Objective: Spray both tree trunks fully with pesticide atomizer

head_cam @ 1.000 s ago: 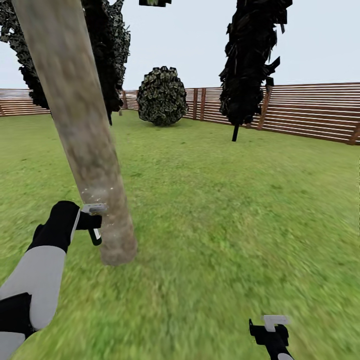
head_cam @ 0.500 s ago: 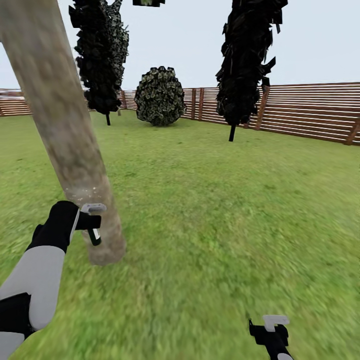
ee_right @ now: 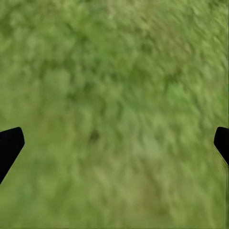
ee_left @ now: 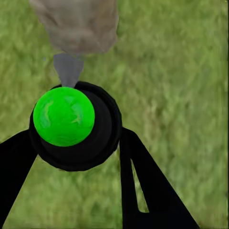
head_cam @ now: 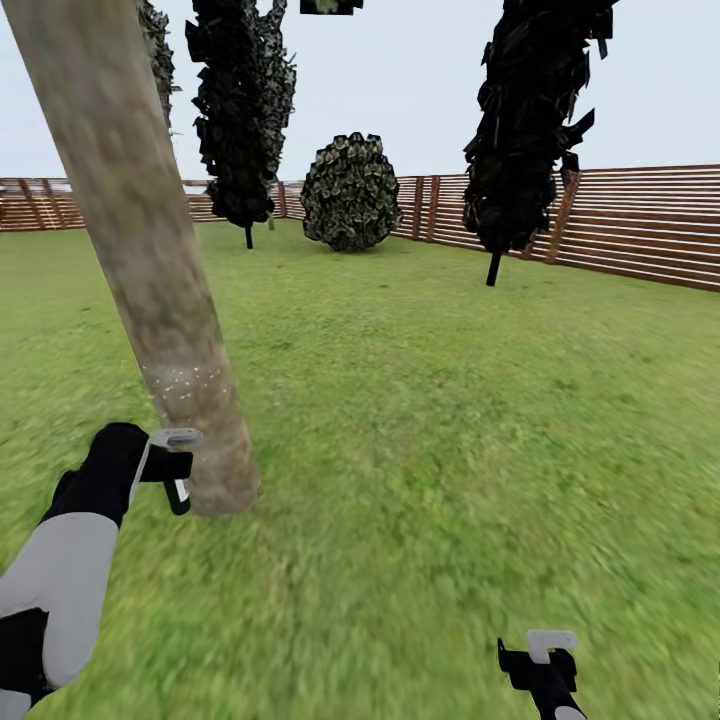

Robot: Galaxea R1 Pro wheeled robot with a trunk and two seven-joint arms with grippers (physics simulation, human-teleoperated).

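Observation:
In the left wrist view my left gripper (ee_left: 74, 140) is shut on the pesticide atomizer (ee_left: 71, 124), a black round bottle with a bright green cap. Its grey nozzle (ee_left: 67, 69) points at the foot of a tree trunk (ee_left: 78, 21). The head view shows that beige-grey mottled tree trunk (head_cam: 140, 230) leaning up to the top left. My left gripper (head_cam: 172, 468) holds the atomizer (head_cam: 181, 490) right beside its base, and white specks (head_cam: 185, 380) dot the bark just above. My right gripper (head_cam: 540, 655) hangs open over grass at the lower right, fingertips (ee_right: 9, 143) wide apart.
Green lawn (head_cam: 450, 400) stretches all around. Two near-black conifers (head_cam: 245, 110) (head_cam: 530, 120) and a round dark shrub (head_cam: 350, 190) stand far ahead. A brown slat fence (head_cam: 640, 225) closes the back and right.
The whole head picture has shifted right, so the camera has turned. My left gripper with the atomizer sits slightly lower against the trunk. More white specks show on the bark.

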